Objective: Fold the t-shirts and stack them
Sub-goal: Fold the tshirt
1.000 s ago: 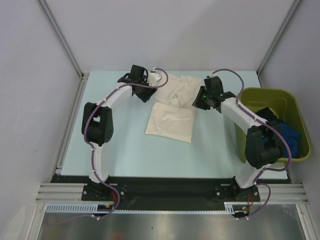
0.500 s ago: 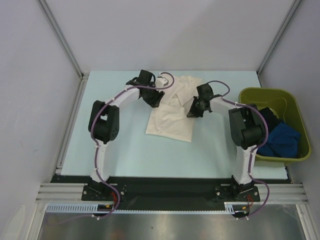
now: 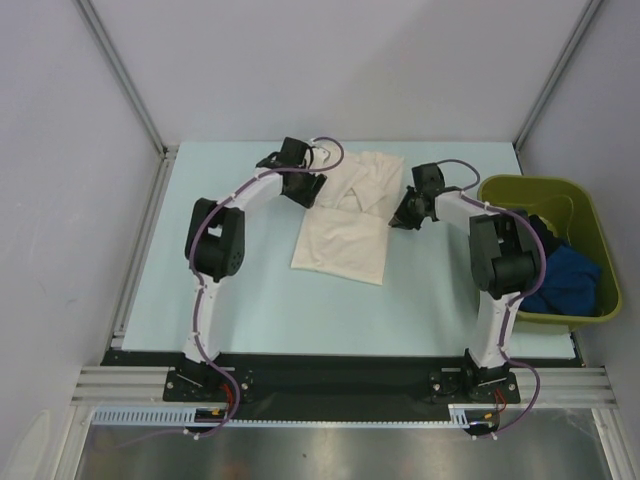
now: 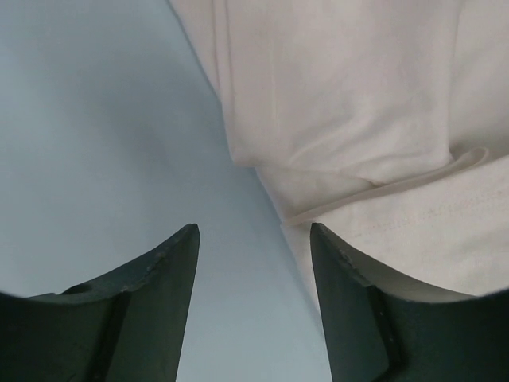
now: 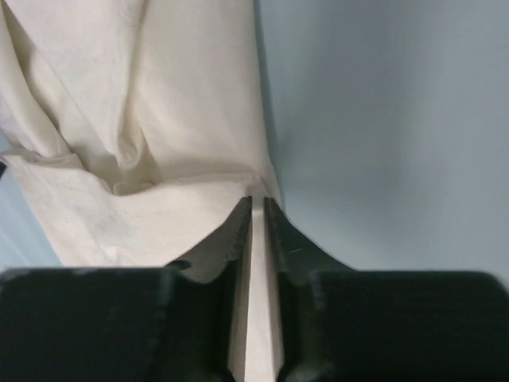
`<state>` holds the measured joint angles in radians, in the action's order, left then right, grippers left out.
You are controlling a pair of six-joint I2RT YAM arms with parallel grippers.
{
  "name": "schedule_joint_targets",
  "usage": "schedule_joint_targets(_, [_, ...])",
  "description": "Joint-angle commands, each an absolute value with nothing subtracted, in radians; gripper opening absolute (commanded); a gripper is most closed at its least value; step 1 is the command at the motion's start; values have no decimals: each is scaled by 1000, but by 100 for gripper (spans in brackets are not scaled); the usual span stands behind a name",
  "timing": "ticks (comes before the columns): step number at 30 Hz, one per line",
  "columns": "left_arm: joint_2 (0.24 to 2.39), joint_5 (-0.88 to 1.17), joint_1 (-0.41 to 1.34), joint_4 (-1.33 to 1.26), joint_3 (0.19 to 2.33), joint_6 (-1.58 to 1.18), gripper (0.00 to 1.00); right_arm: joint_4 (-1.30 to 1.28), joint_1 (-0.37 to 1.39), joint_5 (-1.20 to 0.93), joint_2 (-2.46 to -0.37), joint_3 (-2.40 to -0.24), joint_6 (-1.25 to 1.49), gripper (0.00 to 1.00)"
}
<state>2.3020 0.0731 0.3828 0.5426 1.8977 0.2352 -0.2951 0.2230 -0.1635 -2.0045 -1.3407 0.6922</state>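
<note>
- Left claw [image 3: 308, 190] is at the far left edge of the cream t-shirt [image 3: 345, 225], with its jaws standing apart and nothing between them. In the left wrist view one finger is over bare table [image 3: 240, 300] and the other is over the cloth, where a folded hem crosses just ahead of its tip.
- Bare table runs wide to the left of the t-shirt, out to the side rail. It is also bare on the near side, between the t-shirt's lower edge and the arm bases.
- The cream t-shirt lies on the far middle of the table. Its near part is a flat rectangle with straight edges, and its far part is bunched into folds between the two claws.
- Right claw [image 3: 400, 218] is at the t-shirt's right edge. Its jaws are nearly together, just starting to open and holding nothing; the cream cloth beneath them shows through the slit between them in the right wrist view.
- A strip of bare table separates the t-shirt's right edge from the olive-green bin [image 3: 530, 182].
- The bin stands at the right edge of the table, close to the side wall. A blue t-shirt [image 3: 572, 275] lies crumpled inside it, and beside that is a black t-shirt [image 3: 541, 238], partly hidden by the right arm.
</note>
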Motion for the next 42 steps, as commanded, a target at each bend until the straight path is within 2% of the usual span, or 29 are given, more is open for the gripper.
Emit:
schedule_joint_targets(1, [2179, 83, 367, 526, 1947, 184, 66, -370, 230, -82, -1860, -1342, 628, 20])
schedule_joint_targets(3, [2131, 101, 359, 537, 1924, 173, 70, -417, 250, -51, -1797, -1304, 603, 27])
schedule_joint_targets(4, [2075, 145, 356, 557, 1904, 170, 70, -423, 258, -35, -1725, -1278, 601, 35])
schedule_joint_targets(5, [2044, 170, 357, 558, 1870, 176, 70, -423, 279, -35, -1689, -1246, 615, 39])
schedule_joint_targets(7, [1970, 278, 357, 543, 1723, 215, 71, -417, 305, -46, -1622, -1137, 643, 48])
schedule_joint_targets(12, [1807, 399, 379, 604, 1441, 426, 74, -422, 437, -69, -1534, -979, 730, 58])
schedule_joint_targets(17, [1692, 355, 472, 615, 1234, 711, 73, -365, 503, -74, -1531, -865, 799, 57])
schedule_joint_targets(27, [1695, 154, 584, 434, 1040, 862, 71, -253, 502, -55, -1586, -819, 828, 55])
schedule_joint_targets(30, [1706, 85, 603, 348, 990, 879, 71, -235, 503, -64, -1603, -801, 844, 49])
schedule_joint_targets(31, [1710, 62, 606, 316, 983, 887, 71, -233, 503, -69, -1601, -790, 845, 41])
schedule_joint_targets(33, [1723, 43, 609, 293, 973, 893, 67, -239, 499, -68, -1595, -782, 845, 32])
schedule_joint_targets(34, [1726, 35, 609, 269, 971, 890, 65, -241, 496, -61, -1589, -770, 845, 22])
schedule_joint_targets(37, [1741, 35, 609, 253, 982, 865, 39, -250, 471, -61, -1554, -741, 845, 6])
schedule_joint_targets(38, [1743, 49, 609, 259, 986, 861, 22, -253, 465, -63, -1543, -732, 841, 3])
schedule_joint_targets(40, [1747, 58, 611, 285, 996, 854, 1, -255, 460, -71, -1520, -719, 831, 0])
schedule_joint_targets(42, [1744, 69, 611, 319, 999, 848, 0, -256, 463, -77, -1500, -704, 824, 0])
